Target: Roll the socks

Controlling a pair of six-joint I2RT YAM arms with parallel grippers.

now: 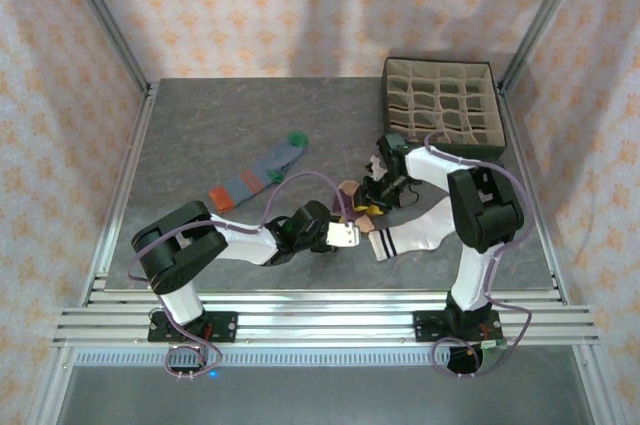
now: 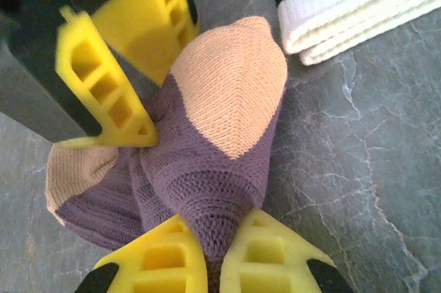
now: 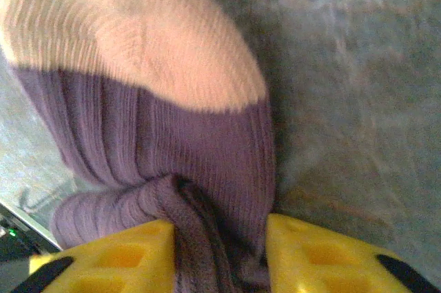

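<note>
Closest to the left wrist camera, the left gripper point(image 2: 219, 265) is pressed together on a narrow fold of the dark purple sock point(image 2: 207, 169) at 6 o'clock. From that pinch the sock runs up the view, its long axis pointing to 12 o'clock, and ends in a rounded peach toe point(image 2: 231, 86). A second peach patch bulges at 9 o'clock, so the sock looks partly bunched. The right gripper point(image 3: 217, 251) has purple fabric filling the gap between its yellow fingers, which stand apart. Whether they grip or merely straddle it cannot be told. Seen from above, the bundle lies mid-table between both grippers, the left at its 7 o'clock, the right at its 1 o'clock, equally near. Just beside it at 4 o'clock lies the white sock point(image 1: 420, 230) with black stripes. The grey-blue sock point(image 1: 255, 177) lies flat, well apart at 10 o'clock.
</note>
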